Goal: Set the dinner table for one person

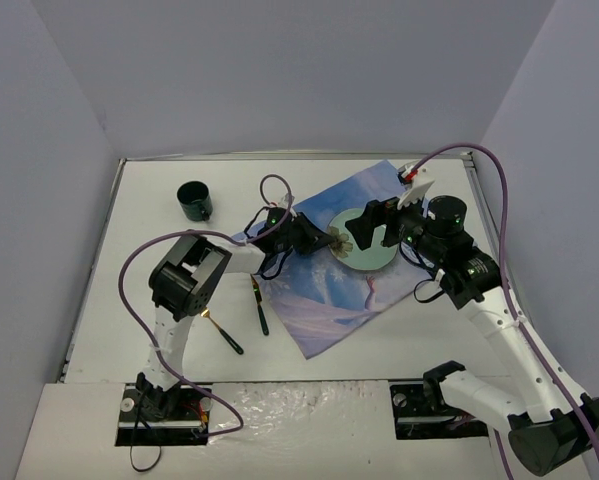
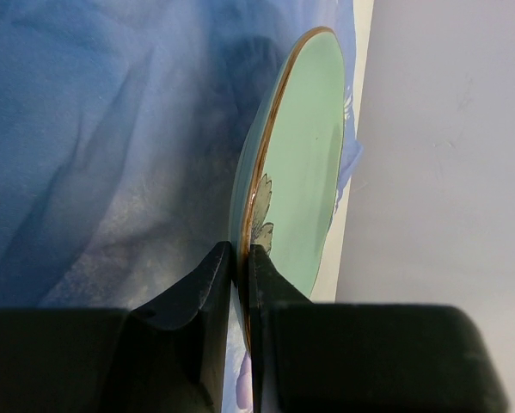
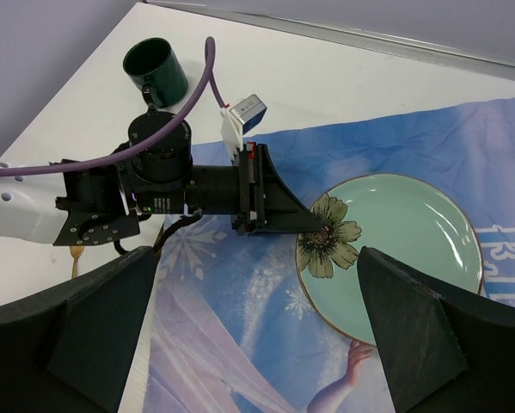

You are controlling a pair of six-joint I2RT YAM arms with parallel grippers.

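A light green plate (image 1: 367,243) with a gold rim and a flower print lies on the blue printed cloth (image 1: 324,290) on the white dinner table (image 1: 159,260). My left gripper (image 1: 324,237) is shut on the plate's left rim, one finger above and one below, as the left wrist view shows (image 2: 242,258). The plate (image 2: 304,163) runs edge-on away from those jaws. My right gripper (image 1: 376,225) hovers open and empty over the plate. In the right wrist view (image 3: 257,254) its fingers straddle the plate (image 3: 403,249) and the left gripper (image 3: 313,225).
A dark green mug (image 1: 194,200) stands at the back left, also in the right wrist view (image 3: 154,69). Two black-handled pieces of cutlery (image 1: 262,305) (image 1: 222,333) lie on the table left of the cloth. Metal rails edge the table.
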